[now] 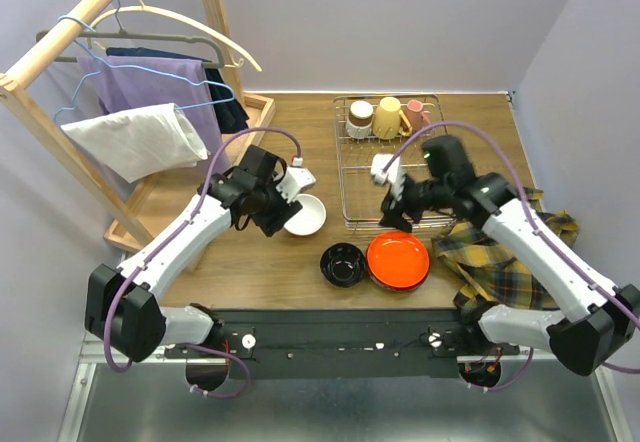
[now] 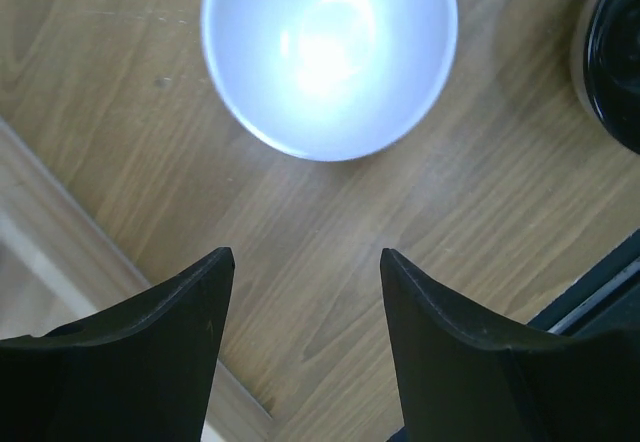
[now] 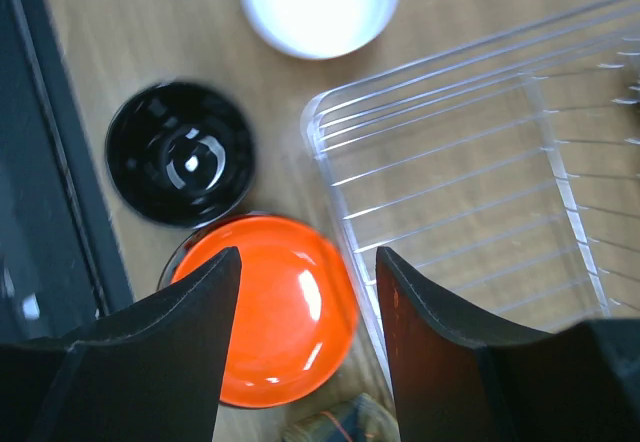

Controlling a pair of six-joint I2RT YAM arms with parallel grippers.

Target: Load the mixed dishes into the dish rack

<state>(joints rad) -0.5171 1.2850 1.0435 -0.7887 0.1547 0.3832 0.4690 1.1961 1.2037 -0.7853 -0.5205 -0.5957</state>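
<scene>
Pick-up step: both pincers stand open and empty. The left pincer (image 2: 305, 257) hovers with the white bowl (image 2: 330, 52) just ahead of its fingertips; next it likely needs to reach forward and straddle the rim. The right pincer (image 3: 308, 252) hangs over the orange bowl (image 3: 285, 312), black bowl (image 3: 180, 152) off one side, rack (image 3: 450, 162) on the other

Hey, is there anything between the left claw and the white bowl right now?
Nothing. In the left wrist view, only a stretch of the wooden table separates the open left claw from the white bowl.
</scene>
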